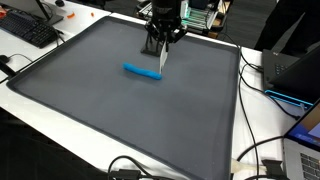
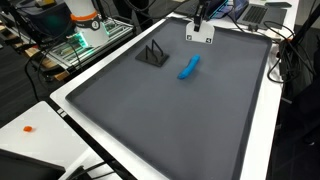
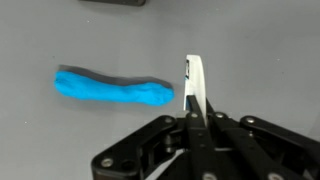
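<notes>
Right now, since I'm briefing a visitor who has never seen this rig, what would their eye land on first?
Most likely the bright blue lump lying on the dark grey mat, the only colour on it. Next comes the black gripper hanging over the mat. It is shut on a flat white plate that points down beside the lump's end, with a small gap between them in the wrist view.

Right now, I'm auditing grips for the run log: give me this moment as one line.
fingers shut on flat white piece | piece upright beside end of blue oblong lump, apart | lump flat on grey mat
</notes>
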Robot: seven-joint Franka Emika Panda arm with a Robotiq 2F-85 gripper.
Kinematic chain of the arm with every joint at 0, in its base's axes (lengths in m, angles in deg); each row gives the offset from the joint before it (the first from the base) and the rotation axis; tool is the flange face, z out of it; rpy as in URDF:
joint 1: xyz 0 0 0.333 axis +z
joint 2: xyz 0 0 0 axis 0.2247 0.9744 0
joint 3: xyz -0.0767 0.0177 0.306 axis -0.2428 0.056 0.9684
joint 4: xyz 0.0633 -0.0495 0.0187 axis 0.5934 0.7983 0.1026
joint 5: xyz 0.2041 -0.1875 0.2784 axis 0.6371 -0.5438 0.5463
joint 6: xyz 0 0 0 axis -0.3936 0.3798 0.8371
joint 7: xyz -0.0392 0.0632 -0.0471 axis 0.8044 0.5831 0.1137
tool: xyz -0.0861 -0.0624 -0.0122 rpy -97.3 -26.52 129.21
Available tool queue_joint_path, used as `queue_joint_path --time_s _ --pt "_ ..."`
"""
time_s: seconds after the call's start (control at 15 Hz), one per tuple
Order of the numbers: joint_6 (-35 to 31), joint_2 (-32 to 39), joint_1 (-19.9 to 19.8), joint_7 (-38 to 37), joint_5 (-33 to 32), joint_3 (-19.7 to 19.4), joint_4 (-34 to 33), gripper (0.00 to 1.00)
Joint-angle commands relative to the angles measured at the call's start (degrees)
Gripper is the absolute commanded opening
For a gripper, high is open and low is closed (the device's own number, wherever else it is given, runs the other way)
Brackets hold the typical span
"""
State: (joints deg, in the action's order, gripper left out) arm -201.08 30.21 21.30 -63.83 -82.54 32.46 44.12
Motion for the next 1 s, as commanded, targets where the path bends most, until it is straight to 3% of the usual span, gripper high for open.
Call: queue_joint_path --time_s 0.0,0.93 --pt "-1.6 3.2 0.9 0.0 -3.1 -1.1 -2.0 0.01" --pt "-5.3 8.4 2.0 -0.2 -9.3 -3.3 -4.4 0.01"
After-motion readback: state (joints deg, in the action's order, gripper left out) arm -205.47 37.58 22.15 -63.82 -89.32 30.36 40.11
